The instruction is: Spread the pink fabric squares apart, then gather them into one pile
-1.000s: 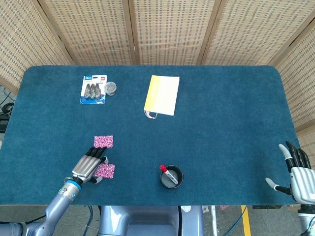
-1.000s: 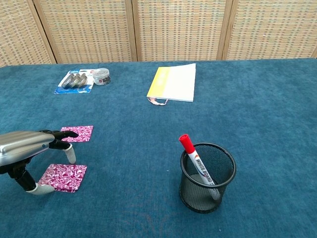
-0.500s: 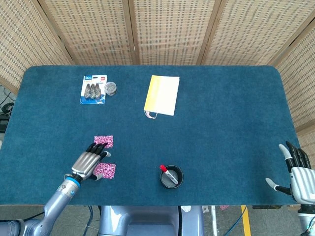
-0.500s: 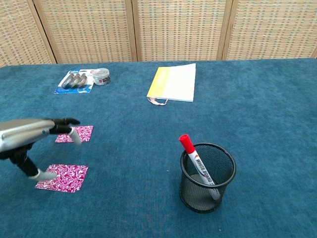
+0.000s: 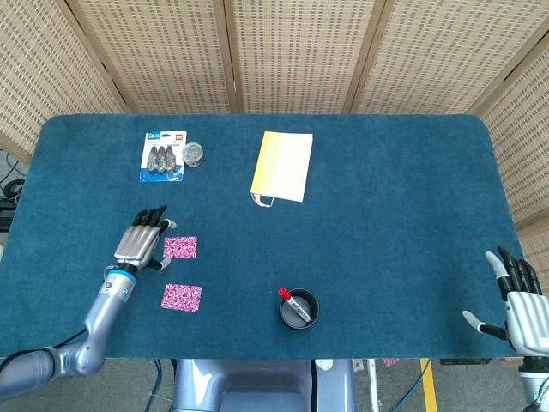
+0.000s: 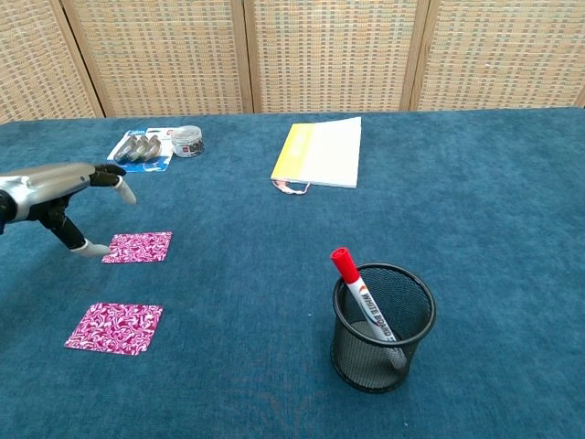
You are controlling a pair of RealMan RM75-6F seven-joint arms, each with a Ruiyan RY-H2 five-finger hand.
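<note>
The two pink patterned fabric squares lie apart on the blue felt table (image 5: 386,223): the far square (image 5: 180,247) and the near square (image 5: 182,297). So the spreading looks done, and gathering is the step in hand. The left hand (image 5: 141,240) is just beside the far square, fingers extended, holding nothing (its thumb seems close to the cloth edge). The right hand (image 5: 517,296) waits open at the table corner. Next, the left hand must grip one square and lay it on the other.

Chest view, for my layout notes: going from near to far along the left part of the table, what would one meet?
Near pink fabric square → far pink fabric square → left hand, raised beside that far square → blue blister pack and the small round tin next to it.
</note>
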